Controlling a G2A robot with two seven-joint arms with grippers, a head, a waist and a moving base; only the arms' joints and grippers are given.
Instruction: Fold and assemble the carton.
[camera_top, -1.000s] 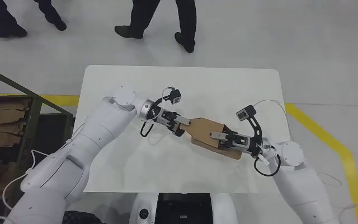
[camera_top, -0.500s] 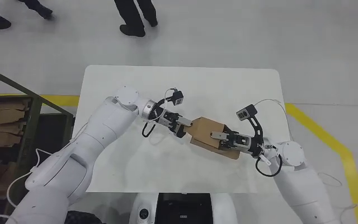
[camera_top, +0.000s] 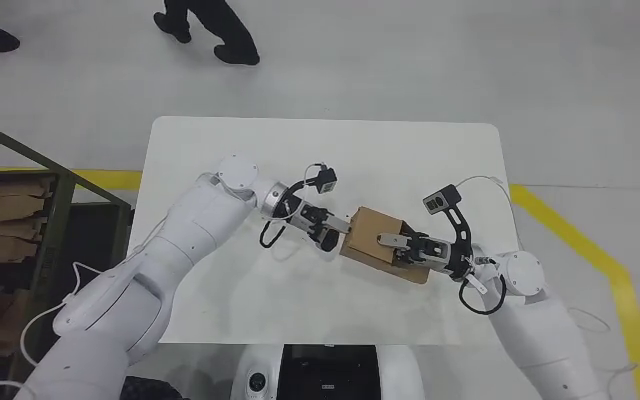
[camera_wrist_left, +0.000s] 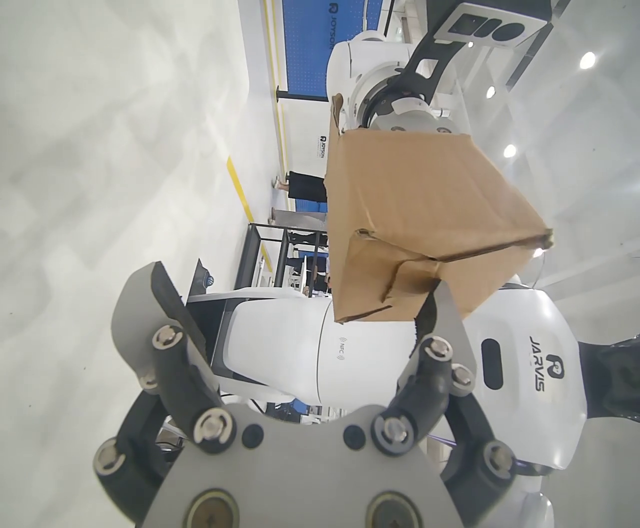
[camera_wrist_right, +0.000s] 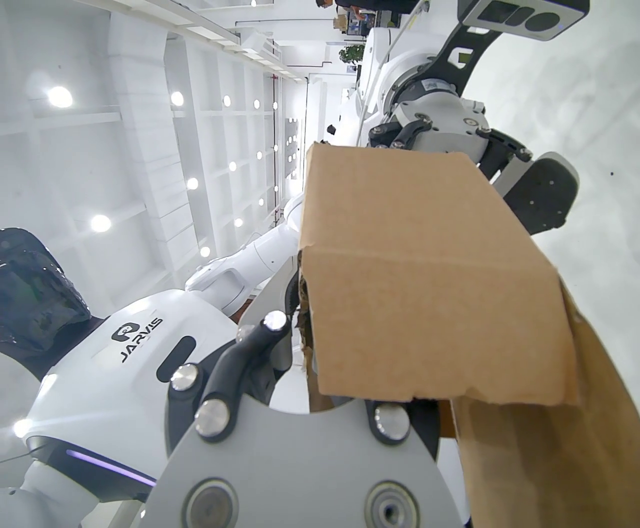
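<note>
You're working the brown carton (camera_top: 378, 243) over the middle of the white counter (camera_top: 200, 160), a little toward its right and near edges. It's sitting in box shape with its long side running roughly from the left edge to the right edge. Your left pincer (camera_top: 338, 230) is sitting at the carton end facing the counter's left edge, released, with its fingers (camera_wrist_left: 150, 300) spreading wide. One fingertip is touching the folded end flap (camera_wrist_left: 395, 280), which is looking creased; the other is standing apart from the cardboard. Your right pincer (camera_top: 393, 243) is lying on the carton's top toward the other end, right against the cardboard. It's clenched, though the carton is partly covering it in the right wrist view. A loose flap (camera_wrist_right: 540, 450) is sticking out past the carton wall just beside that pincer.
</note>
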